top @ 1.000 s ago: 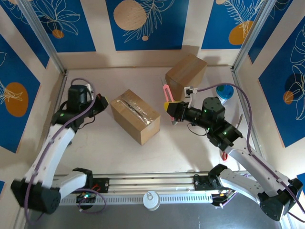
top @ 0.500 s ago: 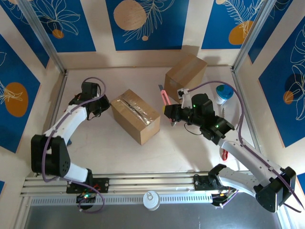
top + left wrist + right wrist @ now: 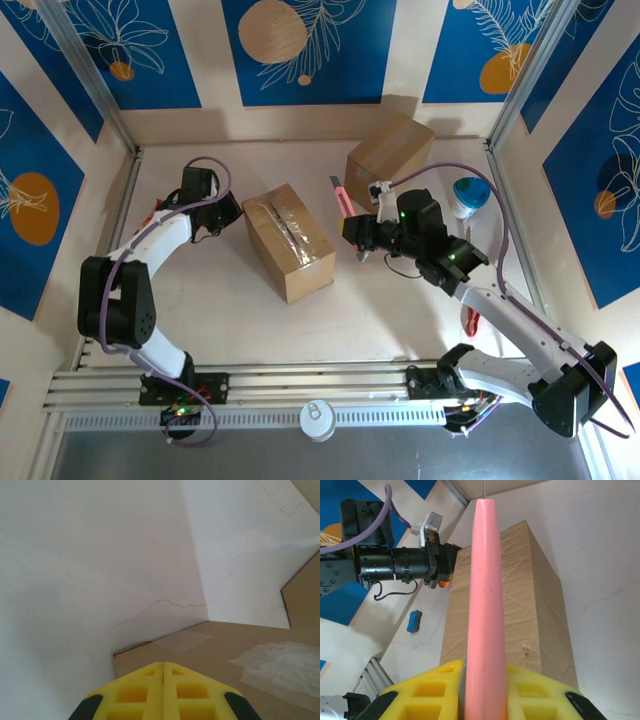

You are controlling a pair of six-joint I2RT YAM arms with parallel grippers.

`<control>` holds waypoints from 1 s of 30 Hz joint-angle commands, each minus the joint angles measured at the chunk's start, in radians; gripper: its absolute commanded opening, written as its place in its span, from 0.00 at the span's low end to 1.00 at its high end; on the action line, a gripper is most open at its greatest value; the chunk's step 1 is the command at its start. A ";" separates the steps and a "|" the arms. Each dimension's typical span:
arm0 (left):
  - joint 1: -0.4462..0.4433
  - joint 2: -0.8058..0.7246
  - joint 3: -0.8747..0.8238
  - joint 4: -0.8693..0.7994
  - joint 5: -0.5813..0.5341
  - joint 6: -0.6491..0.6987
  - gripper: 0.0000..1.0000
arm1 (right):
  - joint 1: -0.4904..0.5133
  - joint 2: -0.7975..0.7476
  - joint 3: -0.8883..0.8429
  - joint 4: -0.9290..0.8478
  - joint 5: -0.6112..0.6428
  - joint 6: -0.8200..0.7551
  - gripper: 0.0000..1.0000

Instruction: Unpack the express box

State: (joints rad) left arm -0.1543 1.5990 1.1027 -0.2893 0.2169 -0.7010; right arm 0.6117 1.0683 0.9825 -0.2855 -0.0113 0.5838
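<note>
Now the taped box (image 3: 288, 240) sits between both hands, the left hand (image 3: 232, 212) pinched together at the box's left end and the right hand (image 3: 352, 228) just right of the box clamped on a pink cutter (image 3: 342, 200), and it looks stiff, light and likely to slide, so brace an end and slit the top tape.

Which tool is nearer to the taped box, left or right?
Left. The left tool, shut, sits at the left end of the taped box; the right tool, gripping a pink cutter, hovers off its right side.
</note>
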 commanded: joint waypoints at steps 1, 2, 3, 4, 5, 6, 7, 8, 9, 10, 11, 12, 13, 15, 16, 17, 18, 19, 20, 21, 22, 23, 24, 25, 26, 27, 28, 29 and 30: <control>-0.010 -0.007 0.012 0.020 0.030 -0.004 0.00 | 0.008 0.038 0.077 -0.098 0.035 -0.042 0.00; -0.010 -0.016 0.006 0.013 0.022 0.000 0.00 | 0.016 0.056 0.102 -0.133 0.046 -0.054 0.00; -0.009 -0.025 0.004 0.001 0.013 0.005 0.00 | 0.024 0.076 0.124 -0.165 0.057 -0.068 0.00; -0.010 -0.038 0.002 -0.022 -0.004 0.013 0.00 | 0.036 0.104 0.157 -0.203 0.073 -0.085 0.00; -0.010 -0.052 0.002 -0.054 -0.027 0.021 0.00 | 0.048 0.133 0.195 -0.245 0.089 -0.105 0.00; -0.008 -0.067 0.002 -0.087 -0.052 0.030 0.00 | 0.062 0.162 0.229 -0.287 0.105 -0.125 0.00; -0.008 -0.087 0.002 -0.125 -0.085 0.037 0.00 | 0.076 0.199 0.276 -0.336 0.131 -0.149 0.00; -0.007 -0.111 -0.002 -0.154 -0.114 0.043 0.00 | 0.094 0.236 0.321 -0.382 0.163 -0.168 0.00; -0.005 -0.135 -0.010 -0.175 -0.135 0.046 0.00 | 0.110 0.266 0.359 -0.420 0.195 -0.186 0.00; -0.004 -0.166 -0.019 -0.192 -0.154 0.049 0.02 | 0.127 0.299 0.399 -0.455 0.230 -0.203 0.00; -0.004 -0.202 -0.032 -0.203 -0.166 0.052 0.09 | 0.145 0.328 0.434 -0.480 0.261 -0.219 0.00; -0.003 -0.233 -0.042 -0.210 -0.168 0.052 0.17 | 0.160 0.348 0.459 -0.494 0.290 -0.232 0.00; -0.002 -0.267 -0.052 -0.215 -0.162 0.054 0.28 | 0.174 0.369 0.483 -0.500 0.314 -0.246 0.00; -0.002 -0.333 -0.068 -0.220 -0.136 0.050 0.47 | 0.192 0.405 0.524 -0.512 0.333 -0.268 0.00; -0.003 -0.359 -0.074 -0.219 -0.111 0.045 0.53 | 0.198 0.427 0.548 -0.521 0.338 -0.280 0.00; -0.002 -0.382 -0.079 -0.215 -0.078 0.034 0.57 | 0.203 0.450 0.573 -0.532 0.343 -0.294 0.00; -0.005 -0.396 -0.082 -0.207 -0.041 0.020 0.61 | 0.205 0.471 0.594 -0.543 0.346 -0.307 0.00; -0.006 -0.407 -0.091 -0.188 0.009 0.001 0.65 | 0.208 0.495 0.620 -0.556 0.350 -0.322 0.00; -0.010 -0.411 -0.097 -0.168 0.050 -0.016 0.67 | 0.211 0.515 0.643 -0.567 0.354 -0.336 0.00; -0.016 -0.413 -0.104 -0.148 0.085 -0.037 0.69 | 0.212 0.539 0.669 -0.581 0.354 -0.351 0.00; -0.024 -0.411 -0.111 -0.123 0.111 -0.053 0.70 | 0.212 0.564 0.696 -0.594 0.356 -0.366 0.00; -0.033 -0.408 -0.115 -0.109 0.124 -0.066 0.71 | 0.214 0.583 0.720 -0.607 0.356 -0.376 0.00; -0.045 -0.401 -0.118 -0.095 0.131 -0.077 0.71 | 0.214 0.607 0.749 -0.623 0.360 -0.385 0.00; -0.055 -0.390 -0.118 -0.086 0.132 -0.084 0.71 | 0.214 0.629 0.777 -0.637 0.362 -0.393 0.00; -0.061 -0.380 -0.116 -0.079 0.133 -0.087 0.71 | 0.213 0.645 0.798 -0.648 0.362 -0.399 0.00; -0.069 -0.366 -0.115 -0.078 0.131 -0.094 0.69 | 0.215 0.663 0.819 -0.658 0.368 -0.403 0.00; -0.075 -0.354 -0.113 -0.075 0.130 -0.100 0.68 | 0.215 0.676 0.836 -0.662 0.371 -0.405 0.00; -0.080 -0.346 -0.114 -0.072 0.128 -0.107 0.67 | 0.216 0.684 0.847 -0.662 0.372 -0.405 0.00; -0.086 -0.338 -0.115 -0.066 0.124 -0.113 0.66 | 0.216 0.692 0.856 -0.662 0.373 -0.404 0.00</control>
State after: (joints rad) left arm -0.2256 1.2446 0.9936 -0.3923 0.3088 -0.7780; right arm 0.8192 1.7473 1.7882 -0.9012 0.3416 0.2119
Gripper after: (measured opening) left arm 0.670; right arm 0.183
